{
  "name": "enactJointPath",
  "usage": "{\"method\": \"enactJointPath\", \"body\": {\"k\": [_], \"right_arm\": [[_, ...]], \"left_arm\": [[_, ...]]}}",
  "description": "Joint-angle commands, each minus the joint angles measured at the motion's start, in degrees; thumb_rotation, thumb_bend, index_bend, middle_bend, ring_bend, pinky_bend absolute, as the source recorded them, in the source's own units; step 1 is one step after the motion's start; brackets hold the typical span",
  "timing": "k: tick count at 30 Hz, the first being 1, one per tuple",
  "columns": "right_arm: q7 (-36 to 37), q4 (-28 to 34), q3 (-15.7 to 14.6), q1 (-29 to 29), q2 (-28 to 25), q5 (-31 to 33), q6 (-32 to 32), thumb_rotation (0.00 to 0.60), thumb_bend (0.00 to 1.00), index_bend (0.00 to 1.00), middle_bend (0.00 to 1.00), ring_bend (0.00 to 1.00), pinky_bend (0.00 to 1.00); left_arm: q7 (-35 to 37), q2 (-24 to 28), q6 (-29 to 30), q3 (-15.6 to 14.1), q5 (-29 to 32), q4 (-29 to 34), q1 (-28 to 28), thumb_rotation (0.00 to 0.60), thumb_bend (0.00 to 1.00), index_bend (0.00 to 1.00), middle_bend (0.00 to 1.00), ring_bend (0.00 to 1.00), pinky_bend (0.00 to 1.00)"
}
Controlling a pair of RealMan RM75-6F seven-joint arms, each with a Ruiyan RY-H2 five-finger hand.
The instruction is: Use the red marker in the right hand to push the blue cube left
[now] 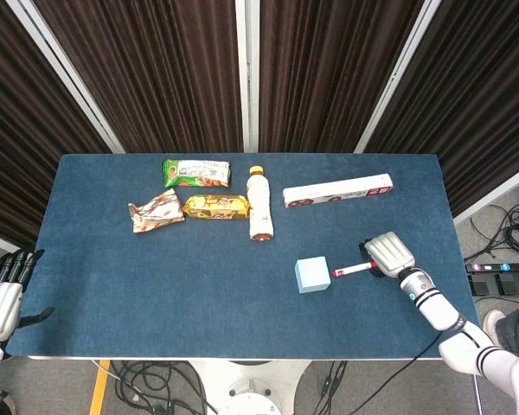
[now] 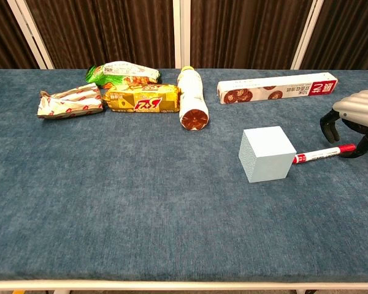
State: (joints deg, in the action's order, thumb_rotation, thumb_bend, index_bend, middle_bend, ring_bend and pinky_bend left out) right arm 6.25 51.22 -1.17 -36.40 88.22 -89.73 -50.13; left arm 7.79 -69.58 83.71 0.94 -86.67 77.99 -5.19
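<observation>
The right hand (image 2: 356, 117) arches over the red marker's (image 2: 324, 153) tail, fingers curled and spread, not yet pinching. Its tip meets the light-looking blue cube (image 2: 267, 154); grip the stiff, slim barrel rearward.

Your right hand (image 2: 357, 114) is cut off by the right edge of the chest view; only part of its back and the curled fingers (image 2: 327, 127) show. In the head view, it covers the rear end of the red marker (image 1: 352, 271), so you cannot confirm whether the fingers touch the marker or merely arch over it. Your left hand (image 1: 2, 294) sits at the left edge of the head view, partly cropped, and does not appear in the chest view. The print on the long box (image 2: 277, 88) and on the snack packets (image 2: 141, 98) is too small to read. The bottle (image 2: 192, 98) faces the chest camera end-on, which hides its label.
</observation>
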Motion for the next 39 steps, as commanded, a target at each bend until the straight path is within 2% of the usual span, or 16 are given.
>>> {"method": "enactJointPath", "body": {"k": [1, 18, 31, 39], "right_arm": [[-0.1, 0.0, -0.1, -0.2, 0.1, 0.1, 0.3, 0.600, 0.13, 0.53, 0.50, 0.75, 0.88], [-0.5, -1.3, -0.3, -1.5, 1.5, 1.1, 2.5, 0.600, 0.16, 0.54, 0.51, 0.75, 0.88], [-1.1, -2.4, -0.2, -1.5, 2.4, 1.6, 1.9, 0.600, 0.20, 0.65, 0.60, 0.77, 0.88], [-0.9, -2.5, -0.2, -1.4, 2.4, 1.9, 2.0, 0.600, 0.20, 0.67, 0.61, 0.77, 0.88]], "left_arm": [[0.1, 0.0, -0.1, 0.0, 0.0, -0.1, -0.1, 0.600, 0.05, 0.08, 0.07, 0.03, 0.08], [0.6, -0.1, -0.7, 0.1, 0.4, -1.0, -0.3, 0.600, 0.05, 0.08, 0.07, 0.03, 0.08], [1.0, -0.2, -0.8, 0.0, 0.3, -1.3, -0.4, 0.600, 0.05, 0.08, 0.07, 0.03, 0.08], [1.1, -0.3, -0.7, 0.0, 0.3, -1.3, -0.4, 0.600, 0.05, 0.08, 0.07, 0.03, 0.08]]}}
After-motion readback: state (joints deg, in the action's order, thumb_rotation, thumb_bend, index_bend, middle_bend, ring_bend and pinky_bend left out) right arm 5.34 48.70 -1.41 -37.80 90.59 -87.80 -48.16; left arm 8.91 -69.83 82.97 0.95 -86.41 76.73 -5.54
